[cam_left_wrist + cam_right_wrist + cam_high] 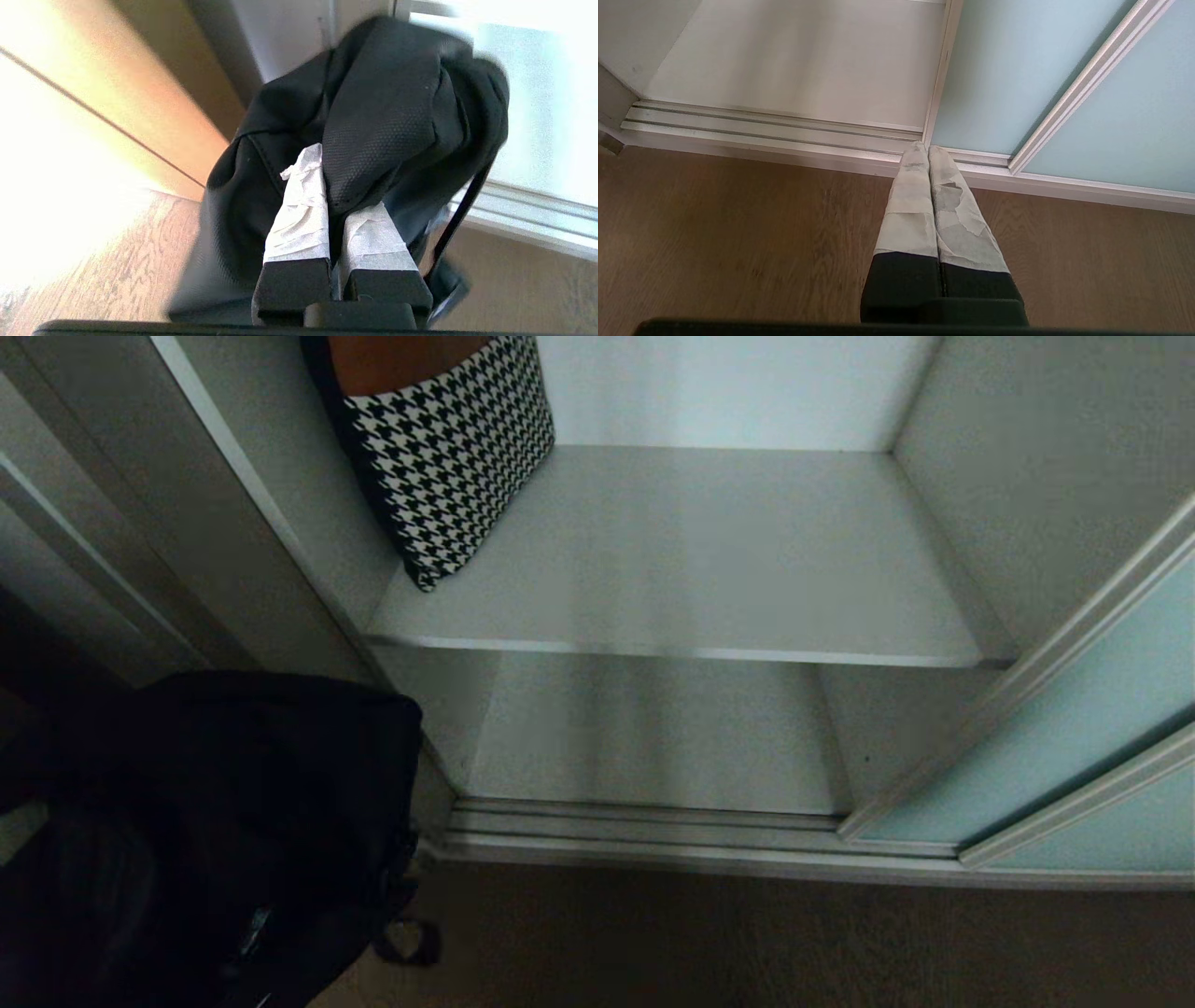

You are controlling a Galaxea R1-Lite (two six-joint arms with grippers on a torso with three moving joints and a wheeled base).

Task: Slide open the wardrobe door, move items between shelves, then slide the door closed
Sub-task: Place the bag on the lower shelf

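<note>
we see the sliding wardrobe door point(1074, 728) pushed to the right, its silver frame edge slanting down to the floor track point(653, 826), so the left and middle of the wardrobe stand open. two shelves show in the opening: the upper shelf point(709, 560) with its thin pale front edge, and the lower shelf point(644, 733) under it, just behind the track. the lower shelf is bare across the width we can see. on the upper shelf only the left back corner is taken, and the rest lies open up to the right side wall.

we count two items. one is the houndstooth piece point(448, 457), leaning tilted against the left inner wall of the wardrobe with its lower corner on the upper shelf. the other is the black bag point(215, 831), outside the wardrobe at lower left, in front of the left end of the track and above the wooden floor point(747, 943).

our left gripper point(334, 186) is closed tight on a fold of the black bag's fabric, which is pinched between the two taped fingers point(301, 210); the bulk of the bag bulges beyond the fingertips, a strap trailing beside it. our right gripper point(928, 151) hangs over the floor with its taped fingers pressed together and nothing between them, its tips pointing at the door's frame edge where it meets the track.
</note>
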